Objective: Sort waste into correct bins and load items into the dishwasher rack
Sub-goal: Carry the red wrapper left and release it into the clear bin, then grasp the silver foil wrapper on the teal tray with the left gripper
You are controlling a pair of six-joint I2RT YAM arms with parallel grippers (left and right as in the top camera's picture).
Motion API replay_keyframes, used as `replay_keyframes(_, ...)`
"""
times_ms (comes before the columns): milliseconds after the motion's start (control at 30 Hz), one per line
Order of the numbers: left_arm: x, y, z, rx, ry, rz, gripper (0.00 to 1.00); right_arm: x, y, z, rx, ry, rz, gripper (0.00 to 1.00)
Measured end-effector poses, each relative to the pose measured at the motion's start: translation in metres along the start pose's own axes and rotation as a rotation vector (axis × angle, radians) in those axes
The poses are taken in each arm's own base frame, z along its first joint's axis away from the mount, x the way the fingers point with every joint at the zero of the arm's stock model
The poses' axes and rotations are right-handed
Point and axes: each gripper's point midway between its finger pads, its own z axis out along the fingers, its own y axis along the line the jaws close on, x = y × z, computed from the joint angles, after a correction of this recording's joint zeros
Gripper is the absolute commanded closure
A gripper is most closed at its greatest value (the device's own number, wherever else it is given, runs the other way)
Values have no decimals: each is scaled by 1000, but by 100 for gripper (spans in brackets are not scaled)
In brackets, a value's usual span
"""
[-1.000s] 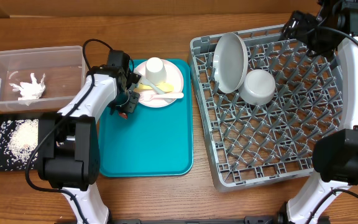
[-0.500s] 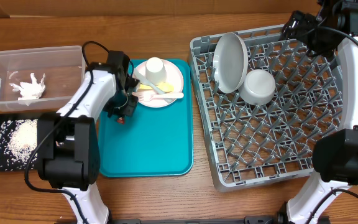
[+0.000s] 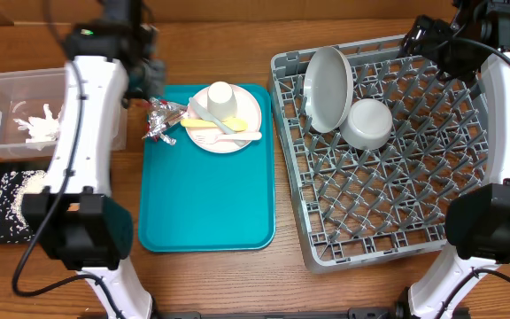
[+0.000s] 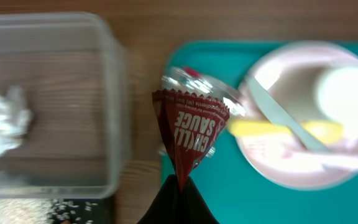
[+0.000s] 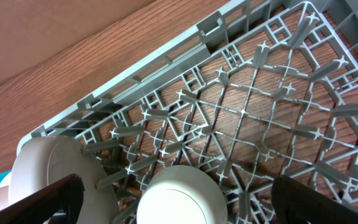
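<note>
Here, red sachet (image 4: 191,134) pinched by corner between left fingers (image 4: 165,210).

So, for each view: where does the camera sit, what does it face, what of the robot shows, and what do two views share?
Overhead: above the table, facing down on teal tray and rack; left arm, right arm show.
Left wrist: faces down past shut jaws pinching the red sachet, beside clear tub.
Right wrist: over the rack's corner, facing its lattice; open jaws show.
Shared: white bowl, overhead and right wrist.
</note>
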Motion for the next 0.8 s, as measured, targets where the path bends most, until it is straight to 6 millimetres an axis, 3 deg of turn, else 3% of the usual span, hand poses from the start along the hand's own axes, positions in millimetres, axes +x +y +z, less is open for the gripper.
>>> replay_keyframes(167, -7, 73, 1, -82, -37, -191, 96, 0, 0, 0, 0, 0, 1, 0)
replay_keyframes(233, -8, 98, 3, -111, -51, -242, 84, 0, 0, 0, 0, 0, 0, 0)
replay_keyframes(267, -9, 107, 5, -122, -59, -258, 62, 0, 0, 0, 0, 0, 0, 0)
replay_keyframes(300, -9, 114, 8, -130, -67, -280, 19, 0, 0, 0, 1, 1, 1, 0)
replay_keyframes(333, -7, 119, 12, -135, -67, -291, 0, 0, 0, 0, 1, 0, 0, 0)
replay_keyframes(633, 7, 132, 20, -150, -20, -322, 0, 0, 0, 0, 0, 0, 0, 0)
replay_keyframes(733, 12, 123, 18, -122, 5, -311, 3, 0, 0, 0, 0, 0, 1, 0)
replay_keyframes(800, 8, 110, 16, -79, 1, -290, 13, 0, 0, 0, 1, 0, 0, 0)
